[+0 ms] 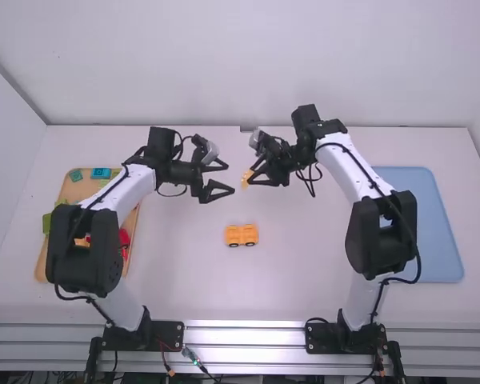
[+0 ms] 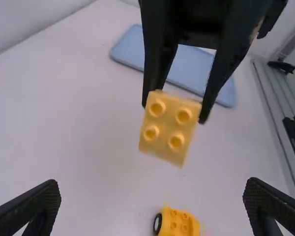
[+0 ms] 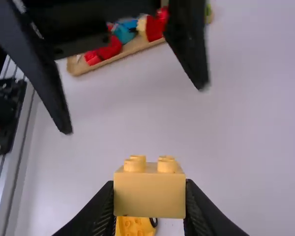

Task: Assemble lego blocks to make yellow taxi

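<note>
Yellow block [image 3: 149,191] between right jaws [image 1: 257,175], (studs showing), above table [image 1: 200,280]

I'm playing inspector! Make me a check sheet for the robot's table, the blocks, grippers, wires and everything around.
Surface: white table
Job's things: yellow block, held up; wheeled yellow piece on the table
Clutter: wooden tray of colourful blocks, left; blue tray, right
Grippers: left gripper open; right gripper shut on the yellow block
Cables: black cables along both arms
Surroundings: white walls; metal rails along the near edge
</note>
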### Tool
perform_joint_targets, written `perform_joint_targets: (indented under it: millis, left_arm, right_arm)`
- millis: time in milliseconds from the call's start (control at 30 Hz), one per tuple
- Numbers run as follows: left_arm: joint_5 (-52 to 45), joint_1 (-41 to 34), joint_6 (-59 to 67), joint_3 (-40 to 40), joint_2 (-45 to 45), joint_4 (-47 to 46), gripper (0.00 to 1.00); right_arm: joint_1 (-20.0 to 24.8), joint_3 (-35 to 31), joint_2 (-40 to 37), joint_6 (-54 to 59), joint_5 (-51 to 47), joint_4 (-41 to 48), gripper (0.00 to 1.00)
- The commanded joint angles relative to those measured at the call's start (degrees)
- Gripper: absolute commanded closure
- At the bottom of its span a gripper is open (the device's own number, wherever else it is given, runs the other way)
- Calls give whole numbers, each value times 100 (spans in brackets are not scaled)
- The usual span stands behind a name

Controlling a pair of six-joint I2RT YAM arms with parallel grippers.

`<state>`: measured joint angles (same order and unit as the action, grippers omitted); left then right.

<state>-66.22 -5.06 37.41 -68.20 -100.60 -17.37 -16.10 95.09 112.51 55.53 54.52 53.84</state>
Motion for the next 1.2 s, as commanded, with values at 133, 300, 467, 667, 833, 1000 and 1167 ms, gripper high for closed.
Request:
perform_joint_targets:
  millis: [133,300,467,667,833,1000,1167]
  left_arm:
    - [-317,-179,461,-90,-61,-20,5]
    - [-190,-179,446,-61,-61,-57,17]
    - [-284,-245,765,-31,-61,-280,18]
    - [11,-466,852,-24,-61,-317,19]
    - [175,-586,852,-24,-61,-317,35]
    - [125,-466,852,-24,-61,-315,38]
    - [-107,-352,852,-31,-61,-315,41]
  right_arm:
    - [-212,133,74,791,72,111,68]
    - [-223,133,74,1290,120,356,68]
    - [-243,133,74,1180,122,299,68]
    - [-278,133,74,1200,120,304,69]
    - [-256,133,74,1200,120,308,69]
    - [-236,133,74,1202,120,343,69]
    - [-227,133,74,1200,118,350,69]
